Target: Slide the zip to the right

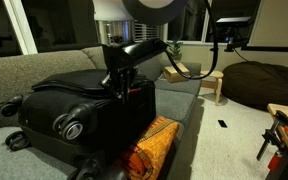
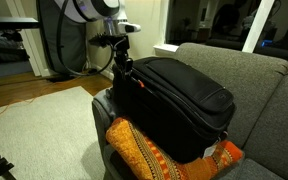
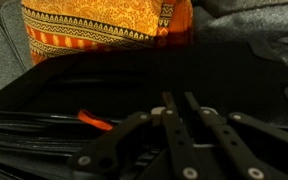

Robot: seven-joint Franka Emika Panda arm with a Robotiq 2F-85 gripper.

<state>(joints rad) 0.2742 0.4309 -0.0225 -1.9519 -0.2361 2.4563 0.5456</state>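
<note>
My gripper (image 3: 179, 100) hangs low over the lid of a black suitcase (image 3: 224, 70), fingers drawn almost together with nothing I can make out between them (the wrist view is dark, and a black puller would be hard to see there). Beside the fingertips and apart from them, an orange pull tab (image 3: 94, 121) lies on the case near its zip line (image 3: 29, 125), which runs along the lid's edge. Since the tab sits outside my grip, I judge that the slide has not begun. I cannot see any opened stretch of zip, nor how far along its track the slider stands. What is left, as I read it, is nearly everything: move over to the tab, pinch it, and draw it to the right along the track. Beyond the far edge of the lid, an orange patterned cushion (image 3: 104, 30) fills the top of the wrist view. Both exterior views show the arm coming down from above, with the gripper (image 1: 119, 88) (image 2: 124, 72) set at one end of the suitcase's top. The suitcase (image 1: 84, 95) (image 2: 184, 90) lies flat on a grey couch (image 1: 24, 70) (image 2: 264, 80), and the cushion (image 1: 149, 148) (image 2: 149, 150) is pressed against one long side of it. Farther back are dark windows and a dim room.
</note>
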